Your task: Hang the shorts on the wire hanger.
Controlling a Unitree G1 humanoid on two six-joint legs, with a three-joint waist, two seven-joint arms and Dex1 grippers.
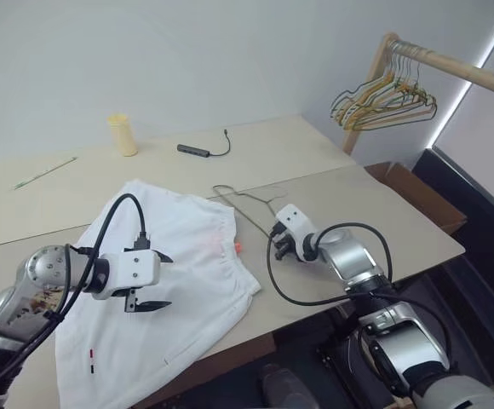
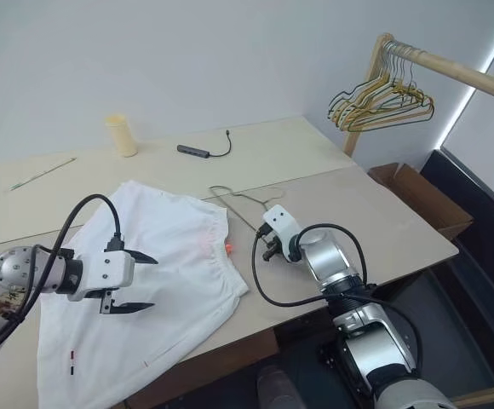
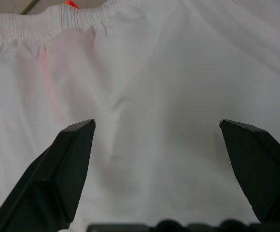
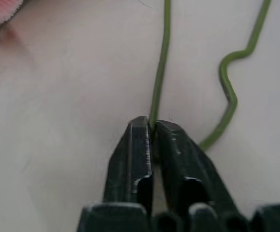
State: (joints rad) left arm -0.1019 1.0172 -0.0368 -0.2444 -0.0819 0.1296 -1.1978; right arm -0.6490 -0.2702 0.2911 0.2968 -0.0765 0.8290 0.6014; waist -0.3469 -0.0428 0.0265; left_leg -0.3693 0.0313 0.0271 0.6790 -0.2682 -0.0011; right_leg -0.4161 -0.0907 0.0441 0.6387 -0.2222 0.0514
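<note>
Shorts (image 1: 166, 281) lie flat near the table's (image 1: 383, 213) front edge. Right gripper (image 4: 152, 126) pinches the wire hanger (image 4: 161, 63) beside them; left gripper (image 3: 157, 128) hangs wide over the cloth. Next, I think, lift the hanger up.

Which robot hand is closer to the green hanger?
Right. The right gripper is shut on the hanger wire; the left gripper hovers open over the shorts, away from it.
</note>
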